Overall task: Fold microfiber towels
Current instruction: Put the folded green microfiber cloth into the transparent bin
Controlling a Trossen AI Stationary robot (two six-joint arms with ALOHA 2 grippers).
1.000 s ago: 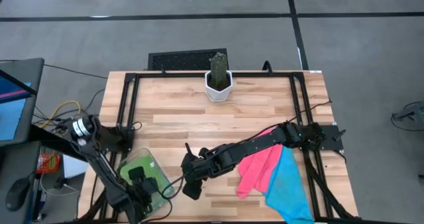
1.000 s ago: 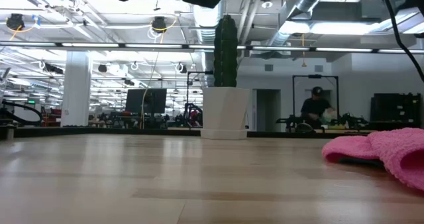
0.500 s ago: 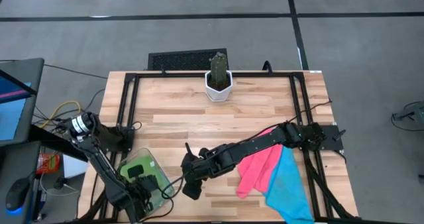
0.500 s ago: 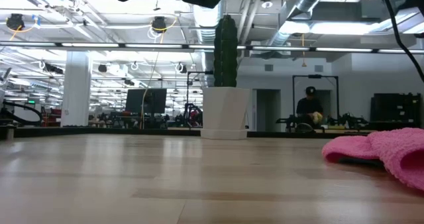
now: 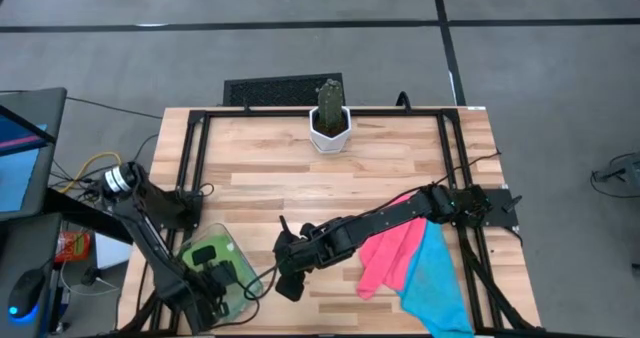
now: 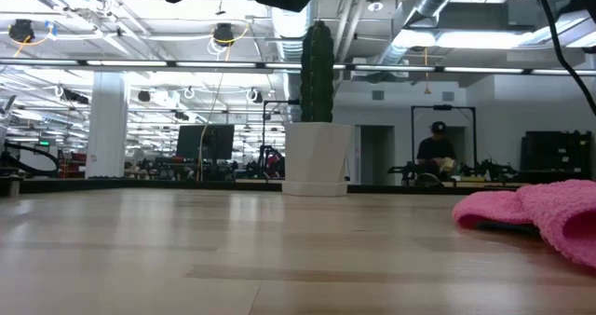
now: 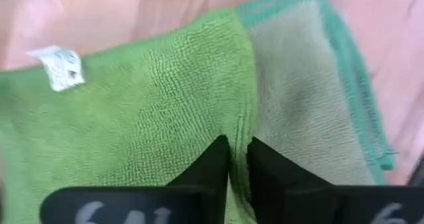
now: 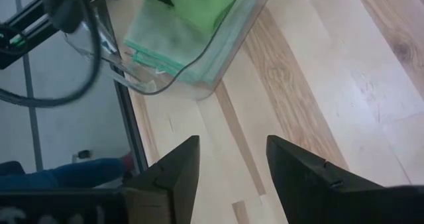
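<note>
Wooden counter (image 5: 300, 178), butcher-block top inside a black frame. Sky-blue microfiber towel (image 5: 437, 278), draped at the near right corner, partly under the hot-pink microfiber towel (image 5: 388, 253), which lies crumpled just left of it; both are beneath the right arm. Clear plastic bin (image 5: 215, 263), near left corner, holding the light-green microfiber towel (image 7: 146, 111), which has a white tag at one edge. White pot with a cactus (image 5: 329, 118), far centre. Left claw (image 7: 237, 159), down inside the bin, fingers pinched on a fold of the green towel. Right claw (image 8: 232, 166), released, fingers spread, well above bare wood just right of the bin.
</note>
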